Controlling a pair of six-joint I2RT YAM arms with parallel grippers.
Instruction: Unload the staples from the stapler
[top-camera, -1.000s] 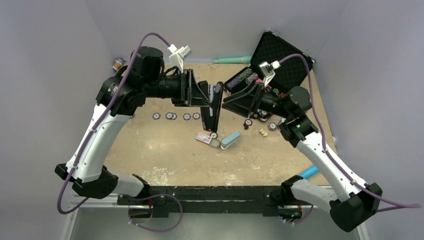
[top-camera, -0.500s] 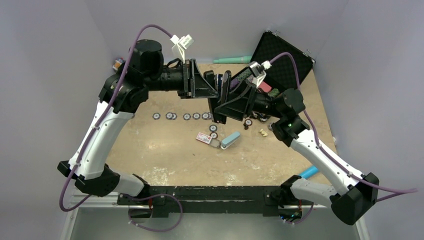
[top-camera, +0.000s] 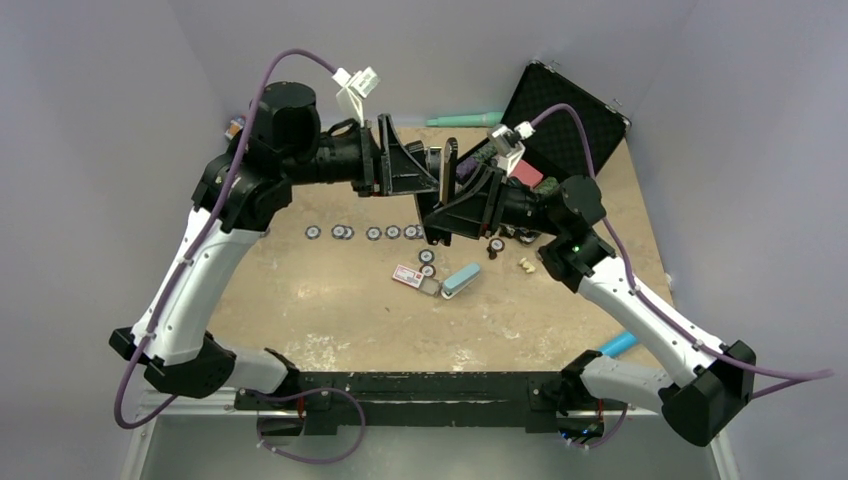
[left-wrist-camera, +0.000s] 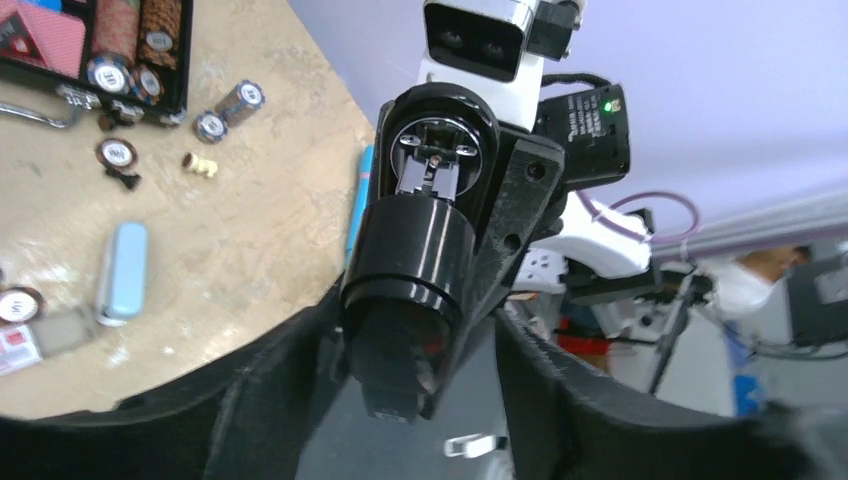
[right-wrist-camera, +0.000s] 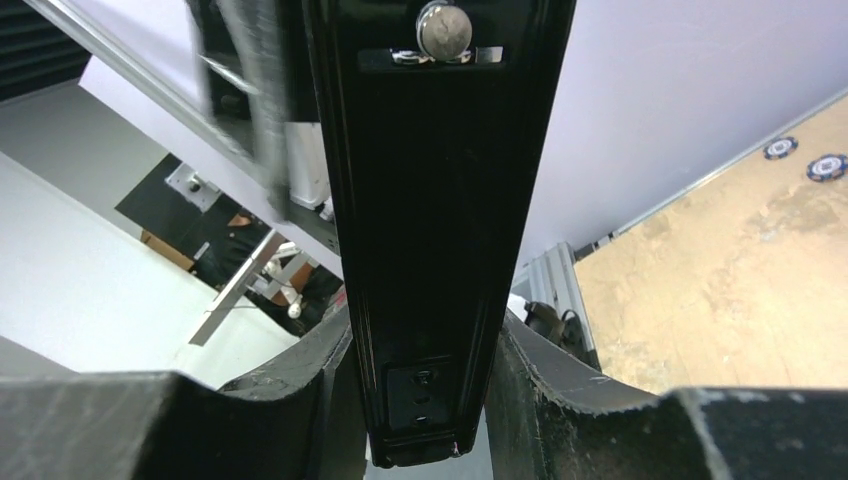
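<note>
The black stapler (top-camera: 452, 165) hangs upright in the air over the back middle of the table, between both arms. My right gripper (top-camera: 440, 212) is shut on it; in the right wrist view the stapler's flat base (right-wrist-camera: 430, 200) fills the gap, and both fingers (right-wrist-camera: 555, 385) press its sides. From the left, my left gripper (top-camera: 438, 172) reaches it with jaws spread. A blurred dark end of the stapler (left-wrist-camera: 395, 375) sits between its fingers (left-wrist-camera: 560, 400), with a gap on the right side. The staples are hidden.
A row of poker chips (top-camera: 373, 232) lies on the tan table (top-camera: 330, 310). Below the stapler lie a red-and-white card (top-camera: 407, 275) and a light-blue block (top-camera: 460, 281). An open black case (top-camera: 565, 115) stands back right, a teal pen (top-camera: 465, 119) by the rear wall.
Both arms moved together and lifted the stapler toward the back. My right gripper closed on the stapler. My left gripper, which held it before, has spread its jaws.
</note>
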